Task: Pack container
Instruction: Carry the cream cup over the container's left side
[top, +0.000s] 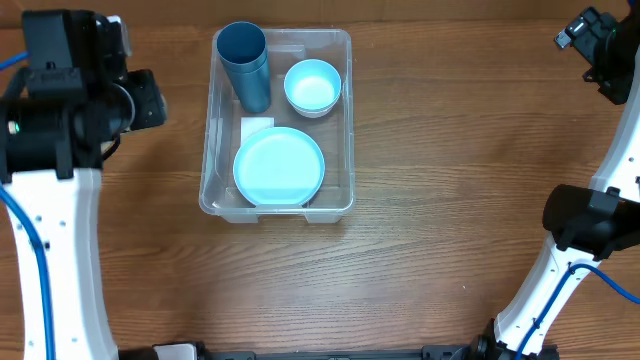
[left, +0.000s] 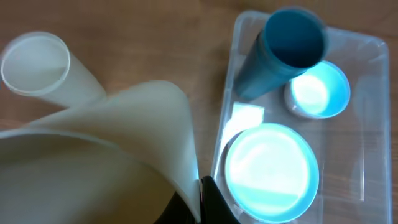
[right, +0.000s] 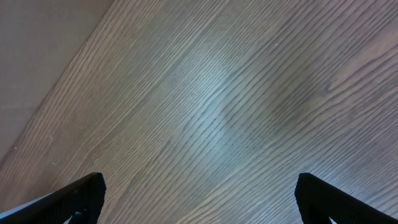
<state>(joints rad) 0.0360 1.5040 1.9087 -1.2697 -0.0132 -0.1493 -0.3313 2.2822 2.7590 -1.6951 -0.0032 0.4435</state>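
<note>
The container (top: 207, 130) sits on the tabletop (top: 440, 200) just to the right of the left hand (left: 200, 202). Inside it, the tall cup (top: 247, 65) occupies the far corner nearest that hand, with the bowl (top: 312, 86) beside it on the side away from the hand. The plate (top: 278, 166) lies in the near half, and the label (top: 256, 125) sits on the base between cup and plate. The wall of a white cup (left: 143, 143) runs into the left hand's closed fingers. The right hand (right: 199, 193) hangs over the tabletop, well apart from the container on its other side.
</note>
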